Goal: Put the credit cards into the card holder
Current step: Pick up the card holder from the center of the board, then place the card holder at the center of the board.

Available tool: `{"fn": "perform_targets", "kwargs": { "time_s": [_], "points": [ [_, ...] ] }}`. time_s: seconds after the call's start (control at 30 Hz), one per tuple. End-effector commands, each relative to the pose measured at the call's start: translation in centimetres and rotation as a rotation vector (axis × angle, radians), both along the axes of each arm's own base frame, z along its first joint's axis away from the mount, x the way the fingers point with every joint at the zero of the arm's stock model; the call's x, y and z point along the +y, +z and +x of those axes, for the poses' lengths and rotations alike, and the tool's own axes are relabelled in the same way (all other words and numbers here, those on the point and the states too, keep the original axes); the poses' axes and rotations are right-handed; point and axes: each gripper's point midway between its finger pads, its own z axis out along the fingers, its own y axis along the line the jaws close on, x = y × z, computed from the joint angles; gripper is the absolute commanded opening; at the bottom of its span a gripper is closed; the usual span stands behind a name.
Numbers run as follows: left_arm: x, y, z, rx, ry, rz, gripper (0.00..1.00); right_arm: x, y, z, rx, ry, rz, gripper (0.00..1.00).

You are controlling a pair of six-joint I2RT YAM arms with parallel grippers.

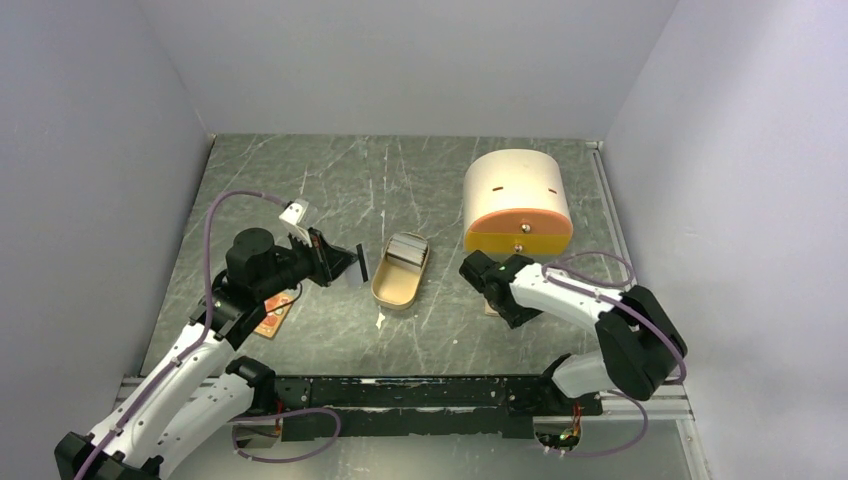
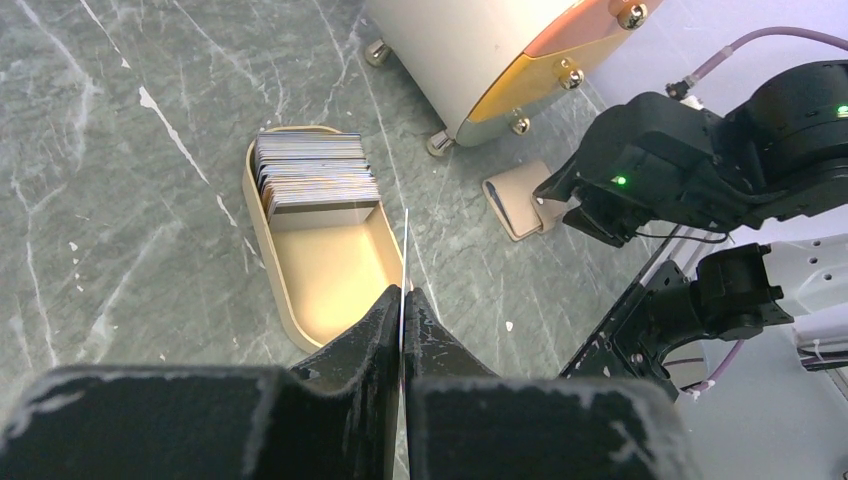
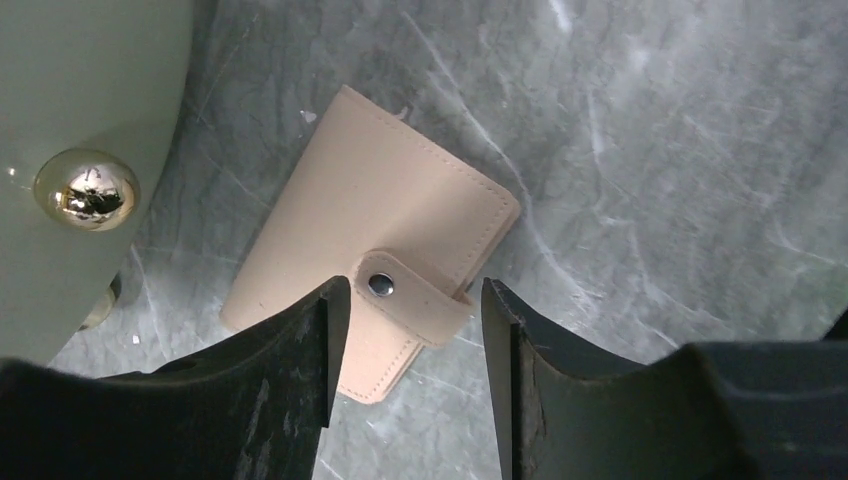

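Note:
My left gripper [image 2: 403, 292] is shut on one credit card [image 2: 406, 245], a thin card seen edge-on, held above the near end of the oval tan tray [image 2: 300, 300]. In the top view this card [image 1: 362, 265] stands upright just left of the tray [image 1: 385, 292]. Several more credit cards [image 2: 315, 175] stand stacked at the tray's far end. The beige card holder [image 3: 380, 220] lies closed on the table beside the cream box, its snap tab [image 3: 415, 298] fastened. My right gripper [image 3: 413, 290] hangs open just over it, one finger on each side of the tab.
The large cream box [image 1: 516, 200] with an orange front stands at the back right, its brass foot [image 3: 85, 190] close to the card holder. An orange-red dotted piece [image 1: 272, 315] lies under my left arm. The right arm [image 2: 700, 170] fills the right of the left wrist view.

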Motion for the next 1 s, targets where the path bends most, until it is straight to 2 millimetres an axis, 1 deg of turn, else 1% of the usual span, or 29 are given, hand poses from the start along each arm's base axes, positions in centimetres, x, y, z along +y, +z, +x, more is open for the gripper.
{"fn": "perform_targets", "kwargs": {
  "time_s": [0.0,0.13,0.17,0.2,0.23,0.3,0.33,0.37,0.4,0.53,0.63,0.7,0.73,0.77,0.8,0.83,0.87,0.9,0.93,0.97],
  "points": [
    [-0.1,-0.1,-0.2,0.005,-0.006,-0.003,0.09,-0.3,-1.3,1.1,-0.017,0.025,-0.046,0.55],
    [-0.3,-0.2,-0.2,0.017,-0.012,-0.009,0.09,-0.8,-2.7,0.4,0.022,0.042,-0.071,0.54],
    [-0.3,-0.3,-0.3,0.02,-0.013,-0.009,0.09,-0.9,-3.0,0.2,0.029,0.05,-0.073,0.53],
    [-0.3,-0.4,-0.3,0.022,-0.014,-0.01,0.09,-0.9,-3.2,0.1,0.034,0.06,-0.073,0.49],
    [-0.3,-0.4,-0.3,0.022,-0.014,-0.01,0.09,-1.1,-3.3,-0.2,0.038,0.067,-0.073,0.42],
    [-0.2,-0.5,-0.2,0.024,-0.008,-0.008,0.09,-1.3,-3.3,-0.5,0.042,0.089,-0.075,0.25],
    [-0.2,-0.5,-0.2,0.026,-0.005,-0.006,0.09,-1.4,-3.2,-0.6,0.042,0.105,-0.08,0.16],
    [-0.2,-0.5,-0.2,0.027,-0.003,-0.005,0.09,-1.6,-3.0,-0.6,0.044,0.126,-0.088,0.05],
    [-0.2,-0.5,-0.2,0.029,-0.003,-0.005,0.09,-1.5,-2.6,-0.6,0.043,0.151,-0.088,0.0],
    [-0.3,-0.8,-0.1,0.053,-0.004,-0.002,0.09,-0.4,-0.6,0.0,0.035,0.328,-0.124,0.0],
    [-0.5,-0.9,-0.2,0.074,-0.011,-0.004,0.09,1.0,1.2,0.1,0.004,0.469,-0.148,0.0],
    [-0.7,-0.9,-0.4,0.091,-0.027,-0.014,0.09,2.3,2.5,0.1,-0.013,0.569,-0.146,0.0],
    [-1.1,-0.6,-0.7,0.098,-0.052,-0.027,0.09,3.4,3.0,0.1,-0.026,0.635,-0.134,0.0],
    [-1.5,-0.5,-0.9,0.111,-0.075,-0.042,0.09,4.9,3.4,0.0,-0.041,0.732,-0.118,0.0],
    [-1.9,-0.3,-1.3,0.123,-0.105,-0.058,0.09,6.6,3.8,0.0,-0.063,0.84,-0.093,0.0],
    [-2.4,-0.5,-1.5,0.156,-0.13,-0.068,0.09,8.5,4.1,-0.1,-0.102,0.957,-0.058,0.0],
    [-2.9,-0.7,-2.1,0.189,-0.172,-0.08,0.09,11.0,4.4,-0.4,-0.155,1.105,-0.008,0.0],
    [-3.3,-1.1,-2.5,0.226,-0.2,-0.085,0.09,13.2,4.9,-1.0,-0.225,1.233,0.05,0.0],
    [-3.5,-1.7,-2.7,0.268,-0.214,-0.082,0.09,15.0,5.6,-1.6,-0.302,1.337,0.11,0.0],
    [-3.5,-2.4,-2.8,0.306,-0.213,-0.069,0.09,16.4,5.8,-2.2,-0.353,1.411,0.159,0.0]
  ]
}}
